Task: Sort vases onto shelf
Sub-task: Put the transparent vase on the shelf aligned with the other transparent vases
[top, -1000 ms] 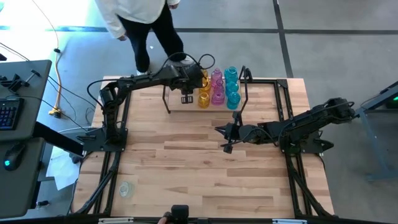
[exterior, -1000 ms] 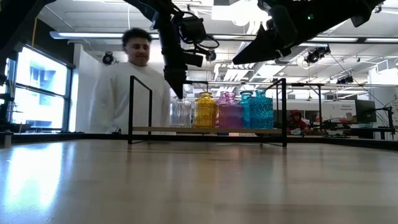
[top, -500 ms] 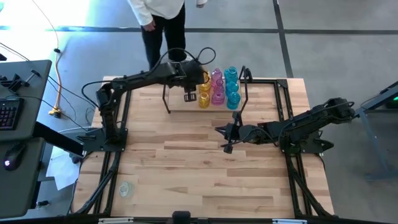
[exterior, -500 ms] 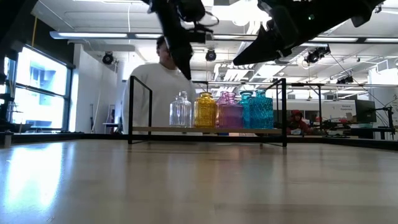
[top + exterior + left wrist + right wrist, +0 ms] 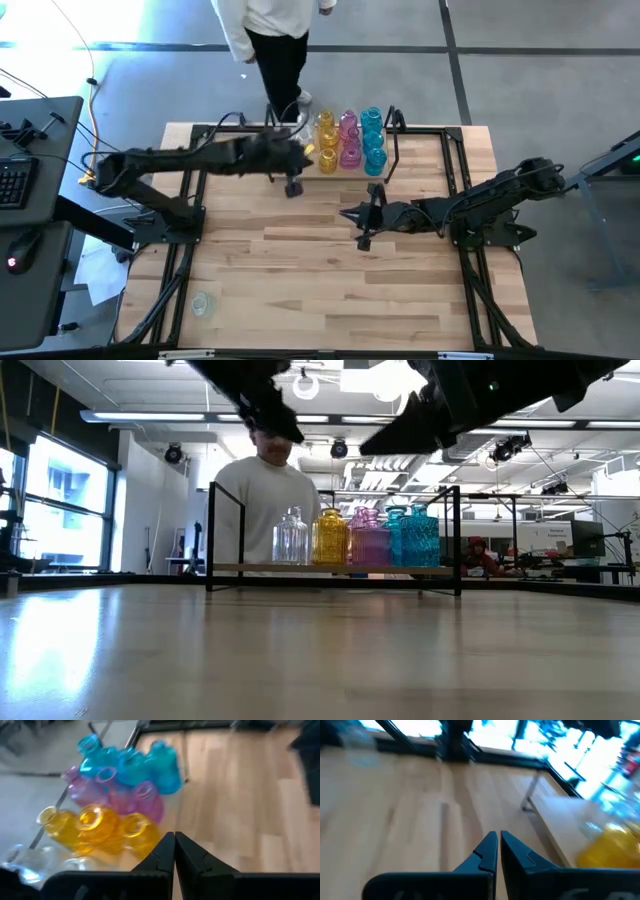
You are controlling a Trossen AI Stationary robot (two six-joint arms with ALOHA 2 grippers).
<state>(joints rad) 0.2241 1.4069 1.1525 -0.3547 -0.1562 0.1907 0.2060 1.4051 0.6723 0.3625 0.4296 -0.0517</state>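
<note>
Worktop looks clear at centre, vases [image 5: 348,140] grouped by colour on shelf [image 5: 330,569] at 12 o'clock, left tool [image 5: 174,851] and right tool [image 5: 498,851] both closed empty, sorting apparently done.

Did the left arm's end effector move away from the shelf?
Yes. The left end effector pulled back from over the shelf toward the table's middle, now shut and empty.

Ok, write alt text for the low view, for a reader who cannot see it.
A row of small translucent glass vases, clear, amber, pink and cyan from left to right, stands on a low light-wood shelf framed in black metal rods across a wooden tabletop. Two dark robot arms reach in overhead, and a person in a white top stands behind the shelf.
</note>
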